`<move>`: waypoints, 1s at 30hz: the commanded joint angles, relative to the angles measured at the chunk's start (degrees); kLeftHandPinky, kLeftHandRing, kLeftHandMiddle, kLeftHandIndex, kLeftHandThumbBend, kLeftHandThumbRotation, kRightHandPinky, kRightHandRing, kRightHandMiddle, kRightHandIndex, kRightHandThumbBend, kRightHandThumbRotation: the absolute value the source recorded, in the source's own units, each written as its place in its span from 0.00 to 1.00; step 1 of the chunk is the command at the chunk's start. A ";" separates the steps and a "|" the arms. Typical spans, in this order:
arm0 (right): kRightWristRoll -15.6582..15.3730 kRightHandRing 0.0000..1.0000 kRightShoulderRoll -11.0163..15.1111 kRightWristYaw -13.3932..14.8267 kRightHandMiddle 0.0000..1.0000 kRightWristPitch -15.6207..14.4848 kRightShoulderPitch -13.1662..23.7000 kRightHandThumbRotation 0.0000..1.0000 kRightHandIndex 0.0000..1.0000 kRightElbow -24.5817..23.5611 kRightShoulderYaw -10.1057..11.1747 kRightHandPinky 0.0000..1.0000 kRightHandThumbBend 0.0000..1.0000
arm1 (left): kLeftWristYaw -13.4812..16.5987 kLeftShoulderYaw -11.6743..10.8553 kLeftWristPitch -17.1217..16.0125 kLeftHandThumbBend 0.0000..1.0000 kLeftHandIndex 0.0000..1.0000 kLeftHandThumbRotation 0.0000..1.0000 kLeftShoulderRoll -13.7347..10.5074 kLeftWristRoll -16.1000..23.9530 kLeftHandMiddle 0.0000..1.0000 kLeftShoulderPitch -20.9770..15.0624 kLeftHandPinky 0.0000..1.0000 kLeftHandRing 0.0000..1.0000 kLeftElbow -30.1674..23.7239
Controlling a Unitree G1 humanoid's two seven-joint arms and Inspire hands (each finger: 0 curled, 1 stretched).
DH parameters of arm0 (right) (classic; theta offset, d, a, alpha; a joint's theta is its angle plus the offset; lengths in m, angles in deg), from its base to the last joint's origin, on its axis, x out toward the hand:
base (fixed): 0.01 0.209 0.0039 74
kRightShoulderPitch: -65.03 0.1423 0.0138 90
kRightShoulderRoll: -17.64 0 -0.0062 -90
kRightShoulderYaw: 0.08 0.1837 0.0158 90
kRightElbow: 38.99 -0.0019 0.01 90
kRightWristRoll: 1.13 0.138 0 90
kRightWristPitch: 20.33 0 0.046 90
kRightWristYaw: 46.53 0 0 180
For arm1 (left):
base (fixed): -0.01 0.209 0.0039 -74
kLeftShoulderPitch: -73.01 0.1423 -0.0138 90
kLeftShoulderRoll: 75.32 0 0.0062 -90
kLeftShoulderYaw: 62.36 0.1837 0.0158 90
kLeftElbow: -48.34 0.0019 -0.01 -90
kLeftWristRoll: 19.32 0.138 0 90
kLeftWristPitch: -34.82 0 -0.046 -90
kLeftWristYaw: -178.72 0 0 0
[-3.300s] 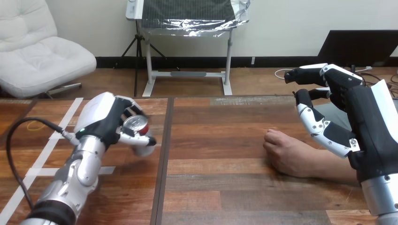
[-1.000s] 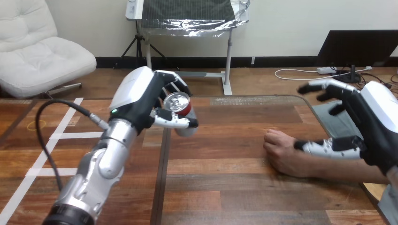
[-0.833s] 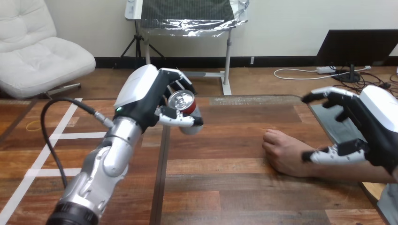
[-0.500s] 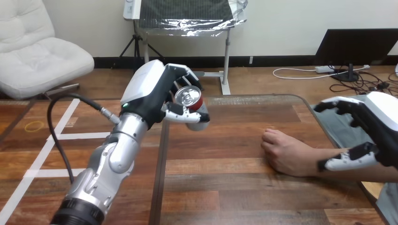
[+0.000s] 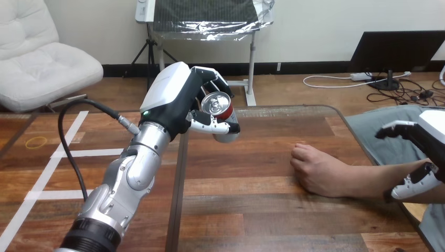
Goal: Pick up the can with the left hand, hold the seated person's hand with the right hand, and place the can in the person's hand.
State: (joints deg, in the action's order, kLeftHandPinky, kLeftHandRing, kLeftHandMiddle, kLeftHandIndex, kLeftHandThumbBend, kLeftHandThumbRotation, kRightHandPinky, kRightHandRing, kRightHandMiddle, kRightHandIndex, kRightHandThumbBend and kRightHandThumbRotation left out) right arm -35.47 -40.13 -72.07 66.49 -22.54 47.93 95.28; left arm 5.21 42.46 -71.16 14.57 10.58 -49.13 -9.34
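Can (image 5: 218,104) is in my left hand (image 5: 173,97), held up clear of the table (image 5: 252,210). It lies on the 3 o'clock side of the palm. The fingers curl over it from 12 o'clock and the thumb crosses its lower body from 9 o'clock, so the grip is closed around it. The can is tilted, with its silver top turned toward my camera and the red band just behind that top. The silver base points down toward 5 o'clock.

From the can, the person's hand (image 5: 315,170) is at about 4 o'clock and well apart from it. It rests on the table as a loose fist, knuckles toward 9 o'clock.

My right hand (image 5: 427,147) is at 3 o'clock from that fist, at the edge of my view. I see its fingers spread and only lightly bent, holding nothing. The upper fingers are above the person's forearm (image 5: 367,181), and the thumb is low, close beside the forearm. I cannot tell whether the thumb touches it. This hand is apart from the fist.
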 commanded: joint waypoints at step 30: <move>-12.27 0.90 3.60 -2.10 0.89 6.08 22.18 0.08 0.84 24.95 -16.72 0.88 0.81 | 0.19 -0.37 -0.23 0.61 0.49 0.00 0.04 0.38 0.44 -4.37 0.30 0.36 -0.58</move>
State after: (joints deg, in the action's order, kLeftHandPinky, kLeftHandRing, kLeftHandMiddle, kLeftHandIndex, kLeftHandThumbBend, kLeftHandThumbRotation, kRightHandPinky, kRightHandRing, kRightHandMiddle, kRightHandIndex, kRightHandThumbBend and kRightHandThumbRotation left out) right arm -46.10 -38.40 -74.02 71.96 -7.21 69.75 80.57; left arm 4.99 42.46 -71.14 14.89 10.84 -49.13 -8.53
